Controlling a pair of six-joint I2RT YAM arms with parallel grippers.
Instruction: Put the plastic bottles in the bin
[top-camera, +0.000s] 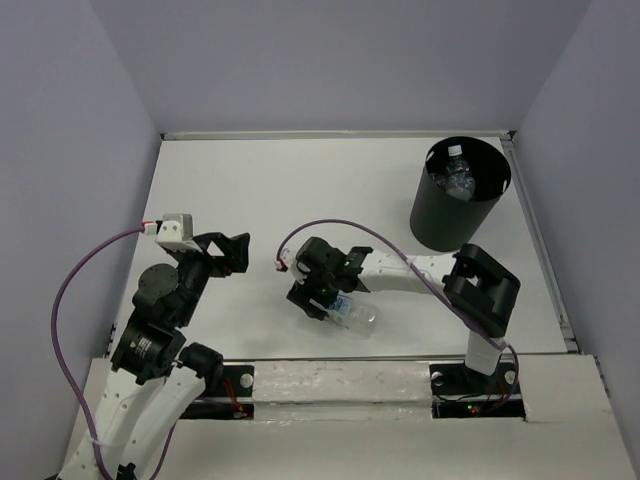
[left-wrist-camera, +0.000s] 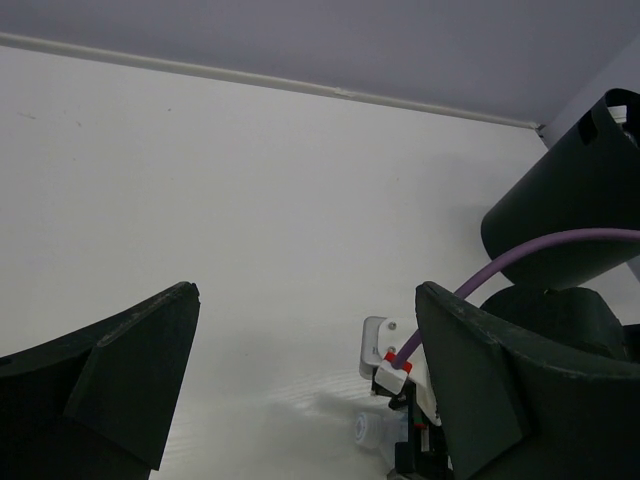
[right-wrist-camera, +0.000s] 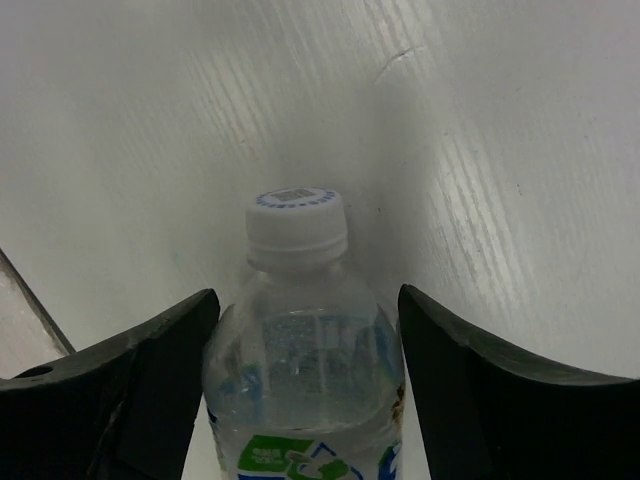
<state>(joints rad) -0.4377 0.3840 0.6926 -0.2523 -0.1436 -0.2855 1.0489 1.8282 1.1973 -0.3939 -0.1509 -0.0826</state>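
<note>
On the table (top-camera: 250, 190) the bin (top-camera: 445, 228), with bottles (top-camera: 458, 178) inside, stands well apart from the right pincer (right-wrist-camera: 307, 300), farther back and to its right. The left pincer (top-camera: 238, 250) is spread wide and empty, off to the other's left, so the right arm is plainly the nearer. Its jaws sit either side of a bottle (right-wrist-camera: 305, 380) lying flat beneath it, at or just beside its walls; whether they have clamped I cannot tell. The bottle's long axis runs along the pincer's own line, square to the jaws' closing, cap (right-wrist-camera: 296, 215) pointing ahead past the fingertips.
</note>
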